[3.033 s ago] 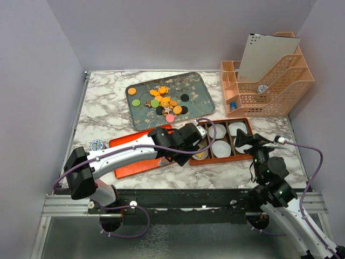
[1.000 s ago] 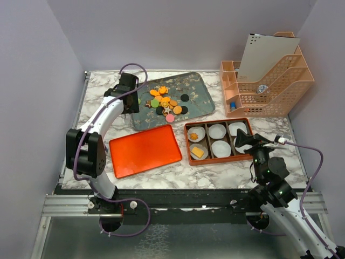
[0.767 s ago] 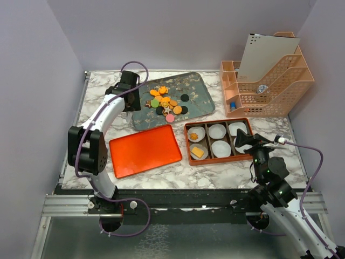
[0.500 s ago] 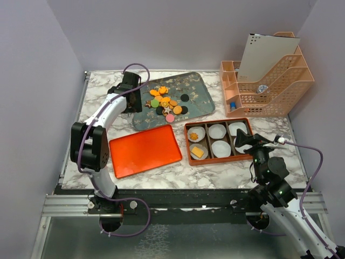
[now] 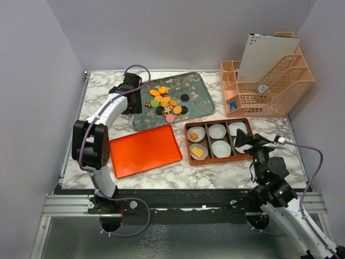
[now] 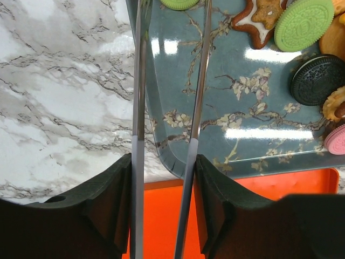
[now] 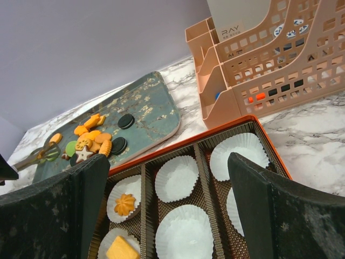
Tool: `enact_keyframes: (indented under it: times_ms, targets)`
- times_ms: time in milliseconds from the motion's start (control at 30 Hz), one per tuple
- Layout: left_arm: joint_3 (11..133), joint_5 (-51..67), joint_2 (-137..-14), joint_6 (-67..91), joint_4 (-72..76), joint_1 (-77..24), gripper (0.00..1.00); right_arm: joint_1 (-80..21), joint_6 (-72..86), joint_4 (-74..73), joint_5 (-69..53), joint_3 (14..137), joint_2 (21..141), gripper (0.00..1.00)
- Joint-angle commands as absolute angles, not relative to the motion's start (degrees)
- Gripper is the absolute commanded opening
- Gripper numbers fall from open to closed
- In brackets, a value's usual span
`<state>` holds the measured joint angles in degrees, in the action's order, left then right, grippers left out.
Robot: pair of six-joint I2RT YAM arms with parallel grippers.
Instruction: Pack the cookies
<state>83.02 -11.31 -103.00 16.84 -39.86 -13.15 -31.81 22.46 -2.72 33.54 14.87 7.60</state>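
The cookies point(image 5: 164, 102) lie in a loose heap on the blue flowered tray point(image 5: 197, 94): orange, green, black, pink and star shapes. My left gripper point(image 5: 130, 102) hovers over the tray's left end, shut on metal tongs point(image 6: 139, 108). The two blades of the tongs run forward on either side of a green cookie point(image 6: 179, 3). The orange box point(image 5: 248, 127) holds white paper cups; one has an orange flower cookie point(image 7: 125, 204), another a yellow square cookie point(image 7: 123, 249). My right gripper point(image 7: 168, 178) stands open above the box, holding nothing.
An orange lid point(image 5: 144, 150) lies flat between the tray and the near edge, left of the box. A peach desk organiser point(image 5: 267, 81) with a sheet of paper stands at the back right. Purple walls close in the marble table point(image 5: 102, 116).
Three seconds ago my left arm reached over the box; it has swung back to the tray's left end and crept slightly right over the last second. The right arm has not moved.
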Motion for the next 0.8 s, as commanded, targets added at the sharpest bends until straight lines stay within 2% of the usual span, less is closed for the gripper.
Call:
enact_keyframes:
  times_ms: [0, 267, 767]
  targets:
    - [84.3, -10.3, -102.9, 16.5, -39.2, -13.3, 0.41, -31.7, 22.7, -2.7, 33.9, 14.8, 7.7, 1.00]
    - [81.1, -9.2, -97.1, 16.1, -39.1, -14.2, 0.26, -31.6, 22.6, -2.9, 33.9, 14.9, 7.3, 1.00]
    - [75.1, -10.5, -85.1, 17.2, -40.2, -24.8, 0.25, -31.7, 22.6, -2.9, 34.0, 14.8, 7.3, 1.00]
